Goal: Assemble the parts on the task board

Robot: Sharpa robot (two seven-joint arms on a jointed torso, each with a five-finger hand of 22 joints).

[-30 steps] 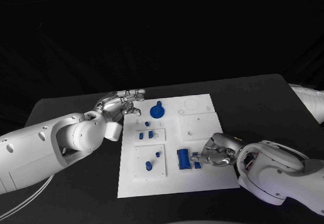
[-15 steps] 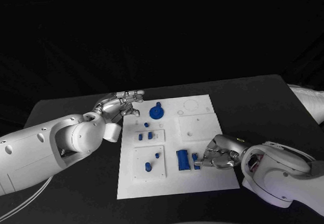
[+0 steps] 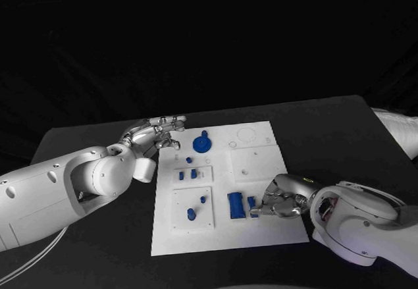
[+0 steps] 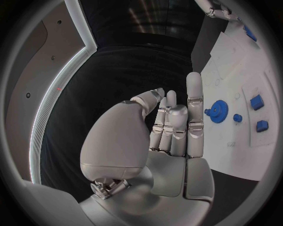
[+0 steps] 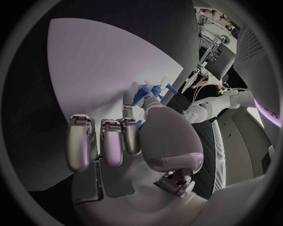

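The white task board (image 3: 262, 230) lies in the middle of the black table. My right hand (image 3: 281, 199) sits at the board's right edge, fingers curled, pinching a small blue part (image 3: 253, 202) beside a tall blue block (image 3: 236, 205). In the right wrist view the right hand (image 5: 120, 141) has its fingertips closed on that blue part (image 5: 140, 95) over the board (image 5: 88, 61). My left hand (image 3: 157, 134) hovers at the board's far left corner, beside a blue gear (image 3: 202, 143), holding nothing. The left wrist view shows the left hand (image 4: 171, 132) with fingers stretched out next to the gear (image 4: 219, 107).
Small blue pegs stand in the board's left panels: one (image 3: 187, 161) below the gear, a pair (image 3: 188, 175) under it, and two more (image 3: 191, 214) nearer me. Bare black table (image 3: 350, 129) surrounds the board.
The small blue part in my right hand's fingertips has stayed in the same place beside the blue block. My left hand has barely moved.
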